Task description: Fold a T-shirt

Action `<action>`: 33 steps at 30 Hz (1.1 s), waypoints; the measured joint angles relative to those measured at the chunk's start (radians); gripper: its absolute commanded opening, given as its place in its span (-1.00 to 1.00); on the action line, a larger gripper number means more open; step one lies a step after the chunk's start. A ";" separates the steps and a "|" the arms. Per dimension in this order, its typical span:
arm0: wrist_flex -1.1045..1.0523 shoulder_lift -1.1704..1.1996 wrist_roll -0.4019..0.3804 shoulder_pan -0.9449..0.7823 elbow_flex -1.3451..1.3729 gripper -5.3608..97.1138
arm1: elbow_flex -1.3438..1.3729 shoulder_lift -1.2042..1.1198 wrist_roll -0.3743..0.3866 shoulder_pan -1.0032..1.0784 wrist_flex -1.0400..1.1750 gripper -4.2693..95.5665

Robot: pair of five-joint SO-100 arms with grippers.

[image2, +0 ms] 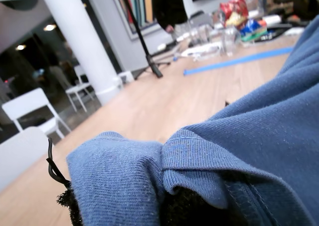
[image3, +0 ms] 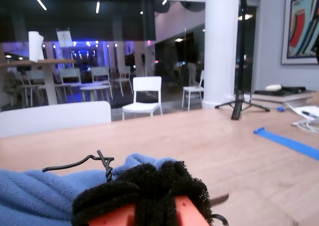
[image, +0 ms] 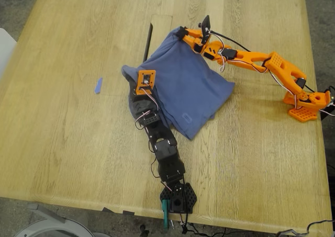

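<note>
- T-shirt [image: 188, 85]: slate-blue, stretched fairly smooth in a roughly four-sided panel over the middle of the worktop [image: 68, 116], between the two arms; not flat, not neatly folded.
- The T-shirt's far corner, in the exterior view, is pulled up off the wood at the orange arm; the near corner lies flat on the wood, pointing towards the black arm's base.
- My first gripper [image: 132, 88]: on the black arm, at the T-shirt's edge on the exterior view's left, partly hidden under its orange camera mount.
- First wrist view: blue cloth [image2: 239, 151] bunched and wrapped over the black foam pad; gripper [image2: 184, 206] clamped on the T-shirt.
- My second gripper [image: 181, 33]: on the orange arm, at the T-shirt's raised far corner.
- Second wrist view: black foam pads pressed together at the gripper [image3: 144, 186], blue cloth [image3: 30, 196] gathered just beside and behind them; closed on the T-shirt's edge.
- Small blue tape strip [image: 98, 85]: flat on the wood, well apart from the T-shirt, on the exterior view's left.
- Orange arm's base sits at the worktop's edge on the exterior view's right; black arm's base at the near edge.
</note>
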 measured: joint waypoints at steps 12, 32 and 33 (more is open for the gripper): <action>-0.043 0.003 -0.031 0.000 0.000 -0.90 | -0.239 -0.002 0.000 0.000 0.199 -0.91; 0.360 0.120 -0.175 0.002 -0.084 -0.90 | -0.649 -0.046 0.012 0.000 0.854 -0.91; 0.402 0.140 -0.184 0.003 -0.084 -0.90 | -0.658 -0.046 0.012 0.000 0.893 -0.91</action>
